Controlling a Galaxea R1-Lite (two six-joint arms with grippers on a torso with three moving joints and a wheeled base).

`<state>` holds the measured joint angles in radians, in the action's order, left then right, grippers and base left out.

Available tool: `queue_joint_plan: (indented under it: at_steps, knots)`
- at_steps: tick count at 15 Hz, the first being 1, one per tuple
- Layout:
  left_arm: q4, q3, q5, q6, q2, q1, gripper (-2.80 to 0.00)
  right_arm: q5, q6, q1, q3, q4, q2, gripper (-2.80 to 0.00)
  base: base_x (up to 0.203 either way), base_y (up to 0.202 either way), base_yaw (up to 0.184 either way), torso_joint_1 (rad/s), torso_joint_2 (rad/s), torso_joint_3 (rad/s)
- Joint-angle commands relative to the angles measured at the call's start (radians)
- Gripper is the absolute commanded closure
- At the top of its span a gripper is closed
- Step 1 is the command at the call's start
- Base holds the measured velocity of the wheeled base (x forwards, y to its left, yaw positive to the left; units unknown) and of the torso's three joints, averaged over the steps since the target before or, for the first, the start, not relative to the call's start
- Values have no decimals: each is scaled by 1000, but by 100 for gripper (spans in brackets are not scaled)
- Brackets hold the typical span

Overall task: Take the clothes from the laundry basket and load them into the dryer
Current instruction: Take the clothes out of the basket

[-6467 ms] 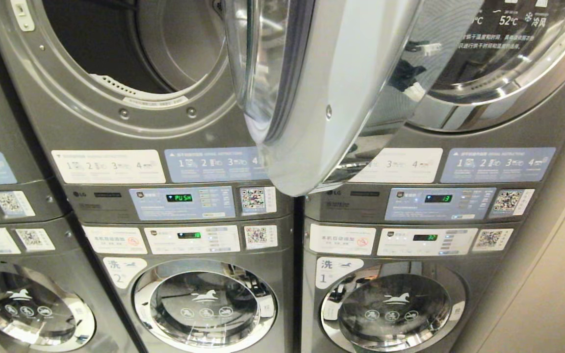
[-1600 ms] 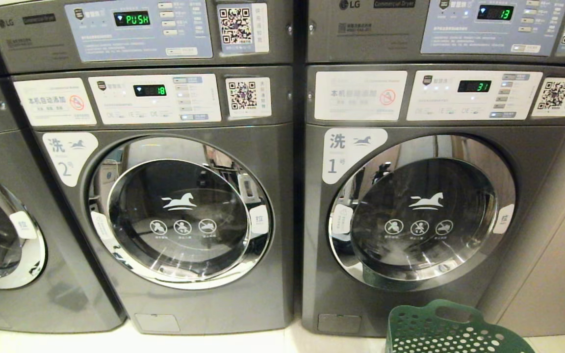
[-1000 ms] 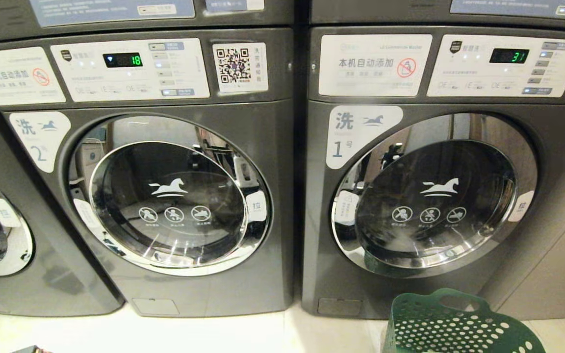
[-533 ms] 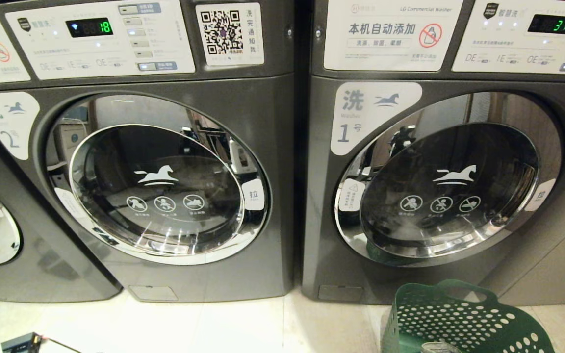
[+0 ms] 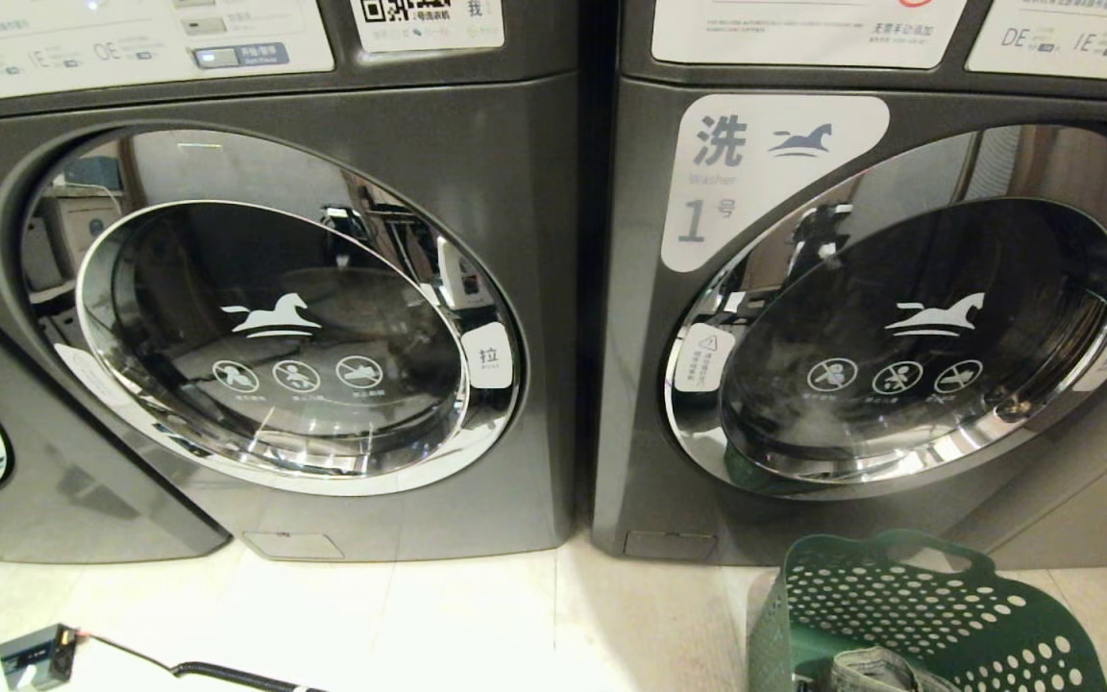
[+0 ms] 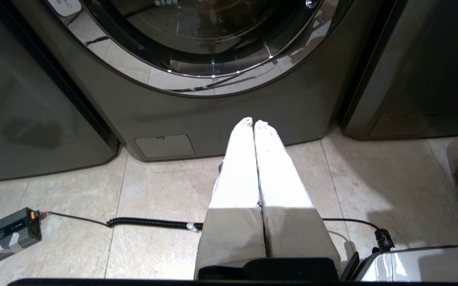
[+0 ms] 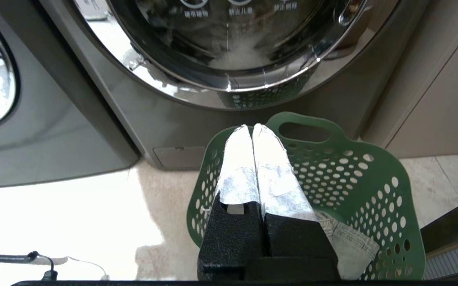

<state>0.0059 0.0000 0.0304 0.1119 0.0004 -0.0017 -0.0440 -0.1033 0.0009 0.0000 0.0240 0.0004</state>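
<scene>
While both end effectors (image 6: 254, 124) (image 7: 252, 127) stay closed | laundry basket (image 5: 938, 615) fronts washer 1 (image 5: 890, 317) | coiled cable (image 6: 153, 223) perhaps trails left.

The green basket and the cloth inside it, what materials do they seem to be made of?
The laundry basket looks like moulded plastic, matte green: round holes all over and a cut-out handle in one smooth piece. The clothes look like faded grey-blue denim, judging by the woven surface and stitched seams, though only a small part shows.
</scene>
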Motion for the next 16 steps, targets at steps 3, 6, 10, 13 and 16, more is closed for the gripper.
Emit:
queue_joint_plan:
  at_steps: [3,6,10,13,16]
  knots:
    - [0,0,0,19,1,0,0,0,0,1,6,1,1,0,0,0,0,6,-2,-191]
    - [0,0,-1,29,1,0,0,0,8,1,5,-1,1,0,0,0,0,4,2,-200]
    - [0,0,-3,29,1,0,0,0,7,1,6,0,1,0,0,0,0,5,3,-201]
    - [0,0,-3,29,1,0,0,0,4,1,6,1,1,0,0,0,0,1,0,-198]
    - [1,0,-1,29,1,0,0,0,4,0,6,1,1,0,0,0,0,-4,3,-196]
